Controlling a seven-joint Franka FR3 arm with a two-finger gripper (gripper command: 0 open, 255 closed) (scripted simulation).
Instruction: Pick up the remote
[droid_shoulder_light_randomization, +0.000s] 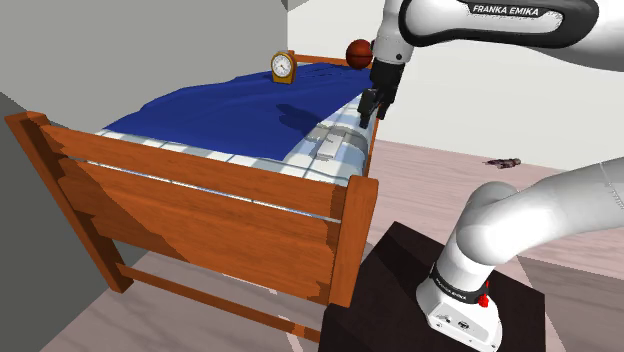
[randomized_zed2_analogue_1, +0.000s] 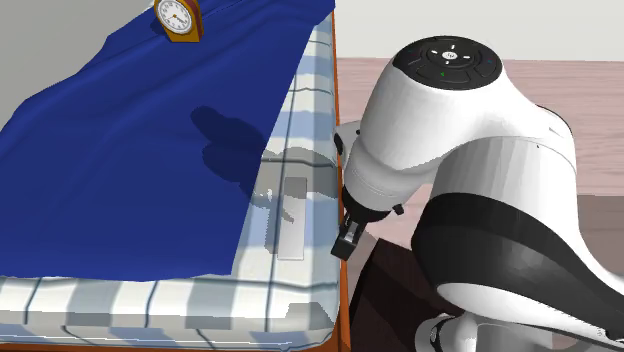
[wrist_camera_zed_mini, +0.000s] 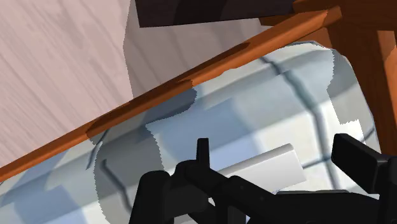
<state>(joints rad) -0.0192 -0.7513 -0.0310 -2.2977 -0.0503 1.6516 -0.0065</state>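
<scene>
The remote (droid_shoulder_light_randomization: 328, 145) is a flat pale grey bar lying on the checked mattress (droid_shoulder_light_randomization: 300, 160), close to the bed's side rail and just off the blue blanket's edge. In the second exterior view the remote (randomized_zed2_analogue_1: 292, 222) lies lengthwise along the mattress edge. My gripper (droid_shoulder_light_randomization: 368, 108) hangs above the side rail, a little beyond the remote and clear of it. From the second exterior view the gripper (randomized_zed2_analogue_1: 347, 240) sits over the rail, beside the remote. In the wrist view the fingers (wrist_camera_zed_mini: 353, 159) stand apart, open, with the remote's end (wrist_camera_zed_mini: 267, 167) showing between them, untouched.
A blue blanket (randomized_zed2_analogue_1: 130, 150) covers most of the bed. A wooden clock (droid_shoulder_light_randomization: 283, 67) and a basketball (droid_shoulder_light_randomization: 359, 53) stand at the far end. The wooden side rail (wrist_camera_zed_mini: 191, 79) and tall footboard (droid_shoulder_light_randomization: 200, 215) border the mattress. A small dark object (droid_shoulder_light_randomization: 503, 161) lies on the floor.
</scene>
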